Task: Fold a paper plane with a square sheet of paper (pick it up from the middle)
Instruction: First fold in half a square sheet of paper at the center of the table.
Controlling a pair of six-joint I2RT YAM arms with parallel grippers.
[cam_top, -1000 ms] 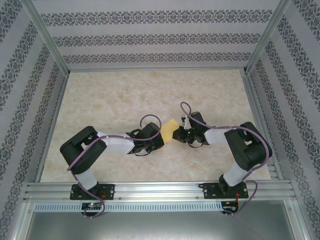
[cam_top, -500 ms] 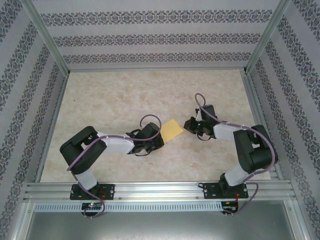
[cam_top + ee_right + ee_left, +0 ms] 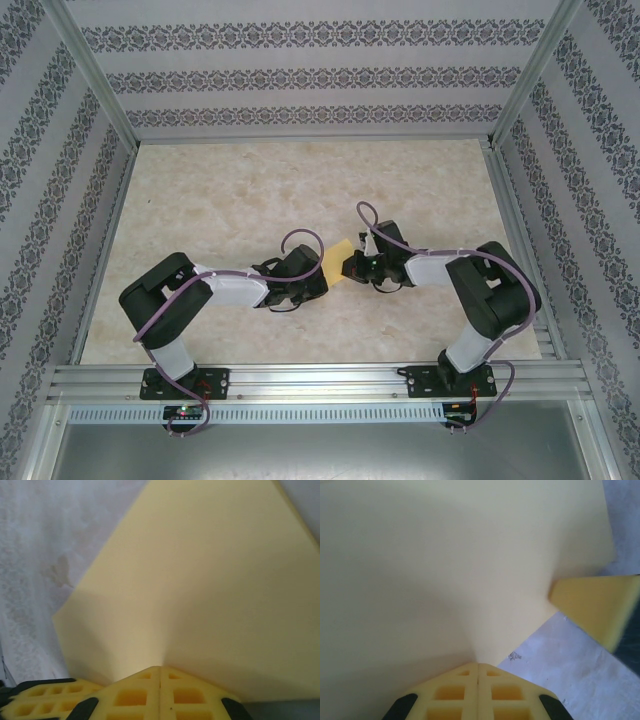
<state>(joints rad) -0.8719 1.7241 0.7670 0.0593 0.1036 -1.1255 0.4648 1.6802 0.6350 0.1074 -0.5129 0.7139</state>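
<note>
Yellow paper sheet (image 3: 338, 256), jaws pinching — left arm (image 3: 235, 288), right arm (image 3: 430, 268) bent inward.

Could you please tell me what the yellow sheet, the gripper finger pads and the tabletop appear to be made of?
Yellow sheet: thin matte paper, probably; it bends smoothly out of the pinch without glare.
Finger pads: soft-looking yellow moulded plastic or rubber, with square hollow cells; which one is unclear.
Tabletop: a smooth marble-patterned surface, beige with veining; possibly a printed laminate.
</note>
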